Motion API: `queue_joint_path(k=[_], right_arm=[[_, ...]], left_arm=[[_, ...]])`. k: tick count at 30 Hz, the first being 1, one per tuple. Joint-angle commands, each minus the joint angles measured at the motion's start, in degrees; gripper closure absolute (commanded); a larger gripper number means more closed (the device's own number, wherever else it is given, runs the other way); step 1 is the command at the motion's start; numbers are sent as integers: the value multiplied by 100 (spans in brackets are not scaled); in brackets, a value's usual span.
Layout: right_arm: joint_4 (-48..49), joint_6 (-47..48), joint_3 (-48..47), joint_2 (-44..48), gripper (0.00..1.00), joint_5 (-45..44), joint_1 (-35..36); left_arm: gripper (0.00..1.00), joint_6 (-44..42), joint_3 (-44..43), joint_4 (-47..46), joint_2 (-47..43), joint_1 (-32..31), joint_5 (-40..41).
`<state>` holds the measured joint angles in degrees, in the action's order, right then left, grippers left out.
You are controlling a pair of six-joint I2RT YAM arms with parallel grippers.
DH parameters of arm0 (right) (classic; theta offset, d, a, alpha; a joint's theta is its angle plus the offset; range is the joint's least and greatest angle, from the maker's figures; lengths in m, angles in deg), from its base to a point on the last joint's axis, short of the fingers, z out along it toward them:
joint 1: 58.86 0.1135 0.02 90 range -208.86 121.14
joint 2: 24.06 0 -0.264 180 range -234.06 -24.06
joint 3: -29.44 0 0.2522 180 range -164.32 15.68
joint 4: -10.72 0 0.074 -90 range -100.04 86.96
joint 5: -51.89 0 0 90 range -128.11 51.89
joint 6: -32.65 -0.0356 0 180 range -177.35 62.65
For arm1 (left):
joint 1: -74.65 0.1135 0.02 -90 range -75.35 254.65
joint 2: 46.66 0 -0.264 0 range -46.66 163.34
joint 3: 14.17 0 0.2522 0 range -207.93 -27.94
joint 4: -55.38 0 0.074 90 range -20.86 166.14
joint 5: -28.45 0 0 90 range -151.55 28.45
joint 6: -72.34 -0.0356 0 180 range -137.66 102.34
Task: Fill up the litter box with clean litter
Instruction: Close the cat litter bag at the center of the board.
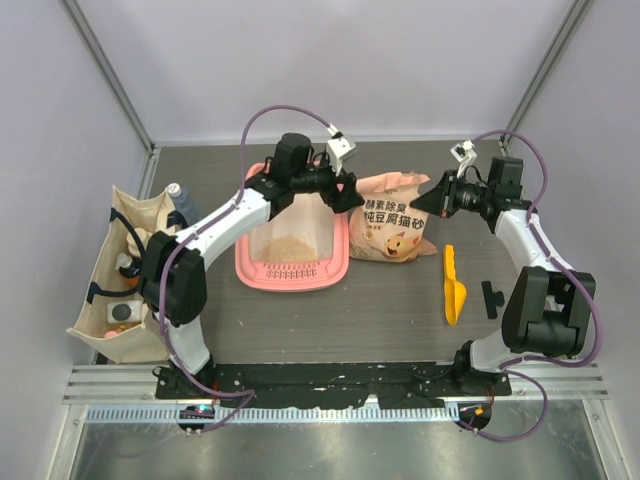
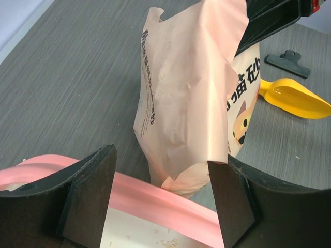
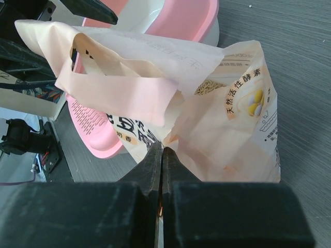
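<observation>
Litter box (image 1: pixel 292 284) right rim lies just beside peach bag (image 1: pixel 395 232).

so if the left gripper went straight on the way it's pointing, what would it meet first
Most likely the peach litter bag, dead ahead between the open fingers of the left gripper. The litter box rim lies below that line and nearer, so it might graze that first.

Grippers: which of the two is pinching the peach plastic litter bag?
The right gripper, shut on the edge of the peach plastic litter bag; the left gripper stands open over the rim of the pink plastic litter box, holding nothing.
</observation>
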<state>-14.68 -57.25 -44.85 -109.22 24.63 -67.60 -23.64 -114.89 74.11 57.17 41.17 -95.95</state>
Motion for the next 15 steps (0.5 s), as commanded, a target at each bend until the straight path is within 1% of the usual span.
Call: queue_joint_path(k=[1,2,5,6,7,8,10,11,13,15], right_arm=[[162,-1,-292,220,98,-113,-85],[171,-1,-284,228,99,-130,-85],[223,-185,-284,229,98,-192,-94],[250,-255,-275,228,99,-227,-85],[267,-282,-284,237,99,-245,-85],[276,-291,-301,220,99,-253,-94],[267,-309,-327,211,98,-288,-94],[250,-317,-336,202,99,-297,-94],[232,-326,-371,176,99,-341,-94],[206,-326,-398,167,99,-359,-94]], left_arm=[[27,106,-110,90,-74,192,-550],[27,79,-146,196,-82,210,-882],[27,-17,-111,443,-135,245,-1349],[27,-52,11,434,-187,236,-1377],[27,-26,117,199,-214,245,-1316],[28,61,370,-38,-249,236,-1002],[29,281,513,-644,-215,227,-789],[32,299,504,-708,-162,227,-710],[33,544,364,-866,39,219,-691],[37,571,154,-858,181,192,-683]])
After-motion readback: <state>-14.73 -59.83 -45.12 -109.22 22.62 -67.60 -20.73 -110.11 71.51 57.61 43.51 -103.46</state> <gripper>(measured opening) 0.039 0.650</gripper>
